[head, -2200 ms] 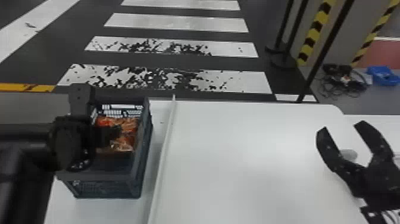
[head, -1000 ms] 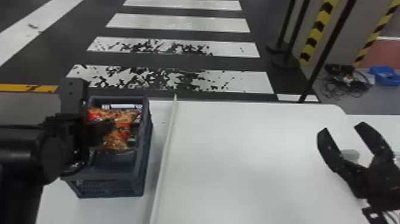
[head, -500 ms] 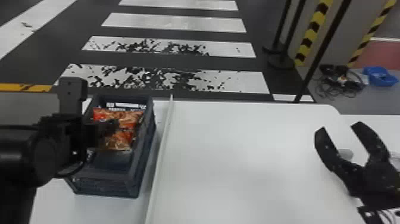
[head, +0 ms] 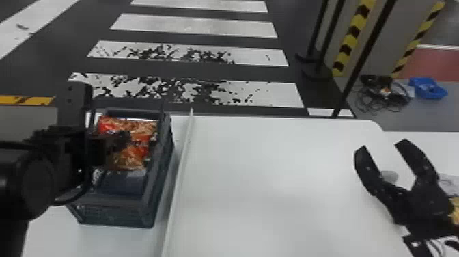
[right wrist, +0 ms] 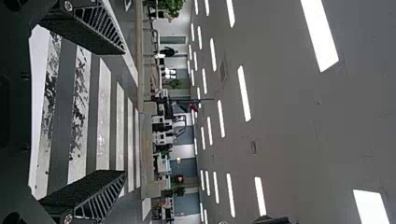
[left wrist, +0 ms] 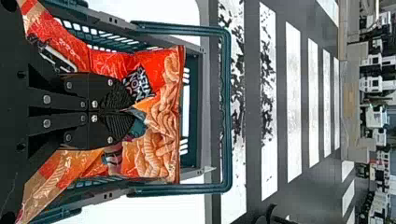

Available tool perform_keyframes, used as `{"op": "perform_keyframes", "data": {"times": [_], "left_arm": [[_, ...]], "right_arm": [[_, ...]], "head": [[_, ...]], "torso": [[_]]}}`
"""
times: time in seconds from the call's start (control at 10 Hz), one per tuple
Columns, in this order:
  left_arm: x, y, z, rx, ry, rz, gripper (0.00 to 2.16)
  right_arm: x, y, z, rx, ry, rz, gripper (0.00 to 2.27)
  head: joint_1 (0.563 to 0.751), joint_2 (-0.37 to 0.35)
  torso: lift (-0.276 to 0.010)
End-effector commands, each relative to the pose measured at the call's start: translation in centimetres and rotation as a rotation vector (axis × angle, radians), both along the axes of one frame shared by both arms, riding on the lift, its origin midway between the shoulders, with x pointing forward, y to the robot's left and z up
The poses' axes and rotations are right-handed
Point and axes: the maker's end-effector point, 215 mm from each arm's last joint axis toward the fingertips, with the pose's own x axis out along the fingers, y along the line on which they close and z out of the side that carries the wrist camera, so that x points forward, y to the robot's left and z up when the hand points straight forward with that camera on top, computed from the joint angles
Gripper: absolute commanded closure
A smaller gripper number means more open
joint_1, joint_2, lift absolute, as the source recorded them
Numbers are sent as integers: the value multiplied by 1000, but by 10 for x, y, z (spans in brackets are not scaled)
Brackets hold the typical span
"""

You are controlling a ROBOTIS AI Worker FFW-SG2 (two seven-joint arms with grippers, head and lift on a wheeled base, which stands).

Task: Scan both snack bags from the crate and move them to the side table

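In the head view my left gripper [head: 126, 137] reaches into the dark crate [head: 117, 208] at the left, over orange snack bags [head: 131, 162]. The left wrist view has the left gripper [left wrist: 134, 112] with its fingers together, pinching a crinkled part of a red-orange snack bag [left wrist: 156, 144]. Another bag's wrapping [left wrist: 60, 170] lies closer to the wrist, partly covered by the fingers. Over the table's right side, my right gripper [head: 382, 144] stands open with nothing held; its two fingers are spread apart in the right wrist view, too, around the gripper's gap [right wrist: 124, 112].
The crate's raised handle [left wrist: 226, 112] arches at its far end. A pale raised strip [head: 181, 171] runs along the white table [head: 273, 191] beside the crate. A small whitish object [head: 389, 176] sits behind the right gripper. Black posts [head: 362, 58] stand past the table.
The left arm has risen a little, and more of the orange bags shows in the crate. The right gripper has stayed open in about the same place.
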Motion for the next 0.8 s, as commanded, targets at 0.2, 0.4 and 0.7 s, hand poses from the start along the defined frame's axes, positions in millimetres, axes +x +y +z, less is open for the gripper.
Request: {"op": "perform_keyframes", "data": {"times": [0.2, 0.4, 0.7], "left_arm": [[-12, 5, 0, 11, -6, 8, 1416], [-19, 9, 2, 22, -13, 19, 1416], [-33, 33, 9, 32, -31, 57, 1416]], "right_arm": [[-1, 3, -2, 6, 5, 4, 76], [-2, 8, -1, 11, 6, 13, 76], [-4, 16, 1, 16, 12, 28, 76]], "head": [[695, -64], [695, -59], [695, -36]], "torso": [[-95], [-95], [-95]]}}
